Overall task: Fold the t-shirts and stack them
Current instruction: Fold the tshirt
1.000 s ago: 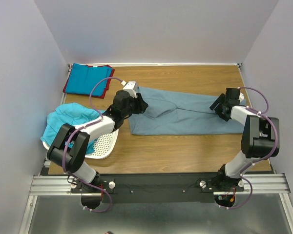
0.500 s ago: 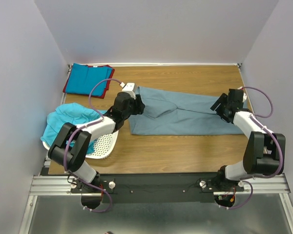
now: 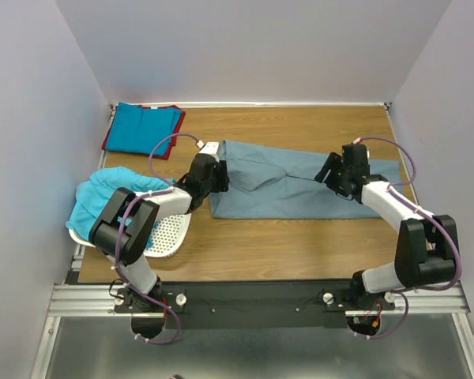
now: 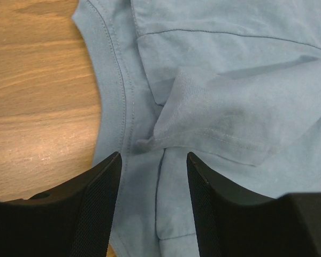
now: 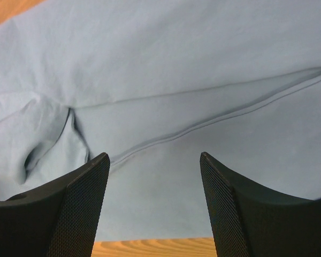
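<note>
The large grey-blue t-shirt (image 3: 300, 185) lies folded into a long band across the middle of the table. My left gripper (image 3: 217, 175) hovers open over its left end, where the neckline seam and a folded sleeve (image 4: 219, 118) show; the left gripper (image 4: 154, 158) has nothing between its fingers. My right gripper (image 3: 325, 174) stands open above the band's middle right, over a long fold line (image 5: 203, 126), and this right gripper (image 5: 154, 158) is empty too. A bright blue t-shirt (image 3: 142, 129) lies folded on a red one (image 3: 106, 145) at the back left. The turquoise t-shirt (image 3: 110, 193) is heaped in the basket.
The white perforated basket (image 3: 171, 234) sits at the near left, under my left arm. Bare wooden table (image 3: 284, 245) runs along the near side of the grey-blue shirt. Grey walls close in the table on the left, back and right.
My left gripper has opened wider and drawn back slightly to the left over the shirt's end. My right gripper has travelled left from the shirt's right end toward its middle.
</note>
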`<state>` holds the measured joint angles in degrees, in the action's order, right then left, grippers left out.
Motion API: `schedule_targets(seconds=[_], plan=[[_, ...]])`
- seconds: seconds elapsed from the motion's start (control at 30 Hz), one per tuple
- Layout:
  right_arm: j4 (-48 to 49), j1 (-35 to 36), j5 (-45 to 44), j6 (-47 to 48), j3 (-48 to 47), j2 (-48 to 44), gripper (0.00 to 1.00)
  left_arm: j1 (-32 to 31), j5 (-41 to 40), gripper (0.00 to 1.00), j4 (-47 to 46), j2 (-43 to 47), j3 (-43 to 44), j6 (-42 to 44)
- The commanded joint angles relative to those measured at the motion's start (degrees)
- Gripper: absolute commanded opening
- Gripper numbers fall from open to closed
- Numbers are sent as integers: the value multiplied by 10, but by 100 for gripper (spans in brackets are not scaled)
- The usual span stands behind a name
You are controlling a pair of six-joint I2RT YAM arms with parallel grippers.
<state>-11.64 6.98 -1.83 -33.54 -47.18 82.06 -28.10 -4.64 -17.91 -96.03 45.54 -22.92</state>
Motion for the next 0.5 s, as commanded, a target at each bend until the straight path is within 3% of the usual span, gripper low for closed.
schedule_targets(seconds=[0.0,0.47], plan=[[-12,37,-7,-14,-15,20,75,1,-22,60,-16,-16,24,15],[-11,108,-25,-30,-42,62,73,19,18,49,-44,-60,52,28]])
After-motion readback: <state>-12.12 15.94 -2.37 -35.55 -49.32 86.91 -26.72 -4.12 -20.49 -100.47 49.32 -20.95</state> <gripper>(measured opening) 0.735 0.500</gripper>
